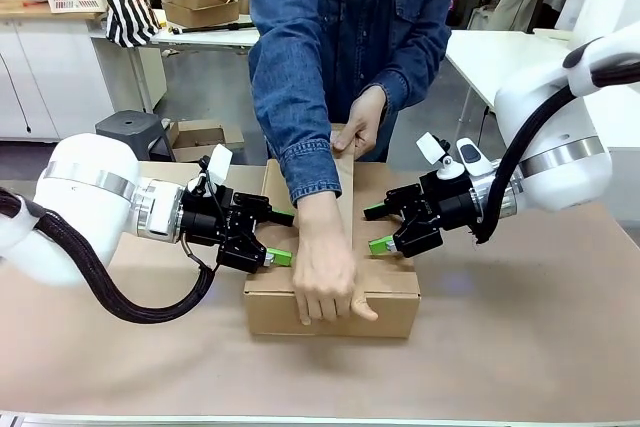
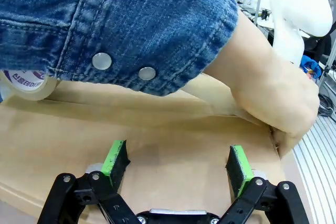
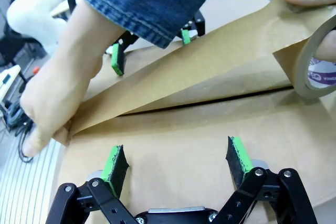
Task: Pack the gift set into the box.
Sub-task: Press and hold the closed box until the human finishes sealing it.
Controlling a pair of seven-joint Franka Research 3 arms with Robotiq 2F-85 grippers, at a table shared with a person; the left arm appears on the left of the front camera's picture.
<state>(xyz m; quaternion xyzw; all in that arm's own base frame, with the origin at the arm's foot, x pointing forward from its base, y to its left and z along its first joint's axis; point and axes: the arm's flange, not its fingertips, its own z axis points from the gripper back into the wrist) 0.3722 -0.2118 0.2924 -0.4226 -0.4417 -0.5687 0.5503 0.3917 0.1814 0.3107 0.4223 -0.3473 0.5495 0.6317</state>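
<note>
The box [image 1: 331, 292] sits in the middle of the table [image 1: 520, 347], between my two arms, with its top flaps folded down flat, so I cannot tell what is inside it. A person in a denim sleeve [image 1: 300, 97] leans over it from the far side: one hand [image 1: 325, 277] presses the end of a brown tape strip [image 3: 210, 59] onto the near edge of the carton, while the other hand [image 1: 360, 125] holds the tape roll [image 3: 315, 61] at the far edge, so the strip runs stretched along the centre seam, lifted off the cardboard over part of its length. My left gripper [image 1: 280, 237] rests at the left side of the box top, its fingers spread wide and grasping nothing; from the wrist the green pads [image 2: 115, 158] stand apart just over the bare flap, though I cannot tell whether they touch the cardboard. My right gripper [image 1: 380, 229] mirrors it at the right side of the box top, fingers likewise spread wide with nothing between them, the pads close above the right flap, with the stretched tape and the pressing hand just beyond them.
</note>
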